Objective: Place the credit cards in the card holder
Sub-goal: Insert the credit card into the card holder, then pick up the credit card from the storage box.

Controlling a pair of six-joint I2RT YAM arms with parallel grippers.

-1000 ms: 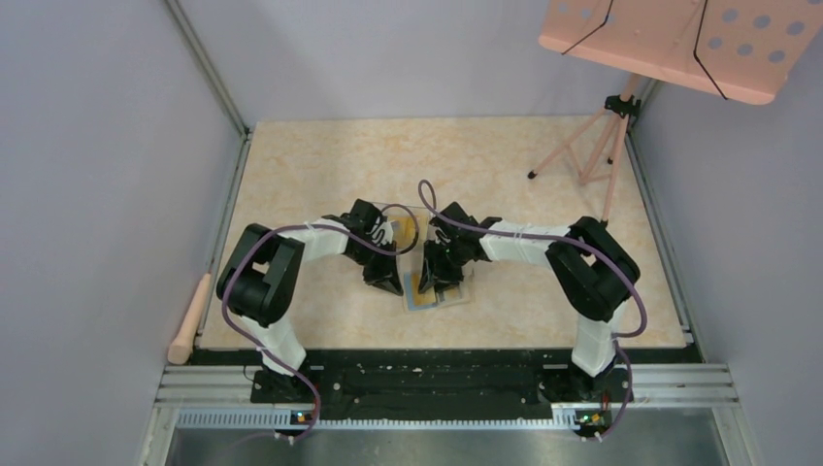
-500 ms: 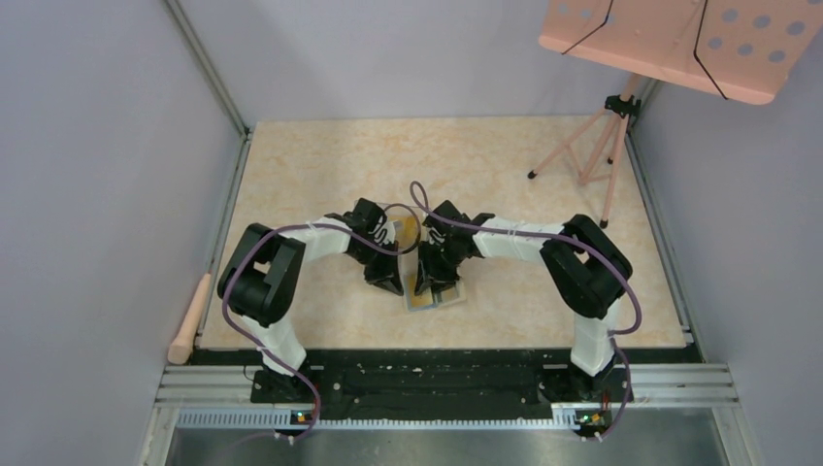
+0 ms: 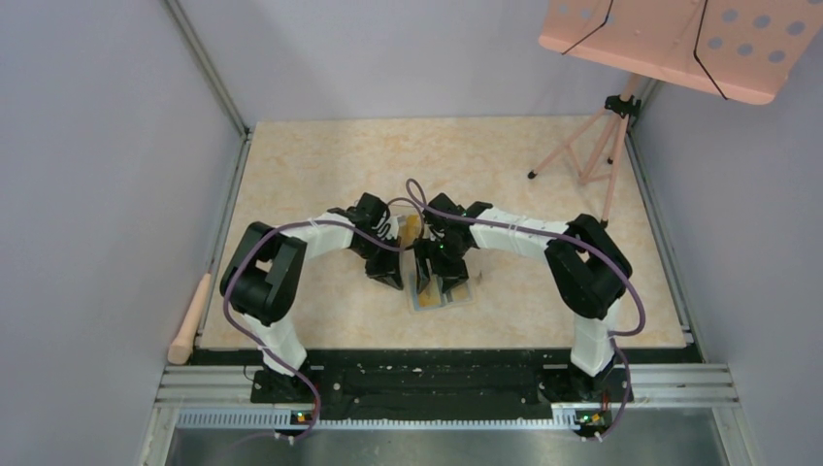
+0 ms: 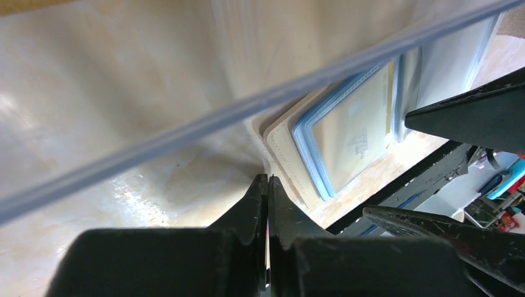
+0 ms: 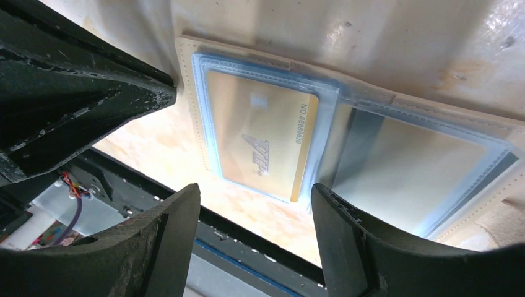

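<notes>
Card holder (image 5: pixel 421 167) lies open, one gold credit card (image 5: pixel 263 139) in its pocket.

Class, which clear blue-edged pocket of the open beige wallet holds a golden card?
The pocket beside the left tool: a golden rectangular card lies in it; the other pocket looks pale and empty.

Both arms are bending inward toward the card holder (image 5: pixel 185 86).
The left gripper (image 4: pixel 267 185) is pressing its jaws together beside it; the right gripper (image 5: pixel 254 201) is hovering spread wide above it.
</notes>
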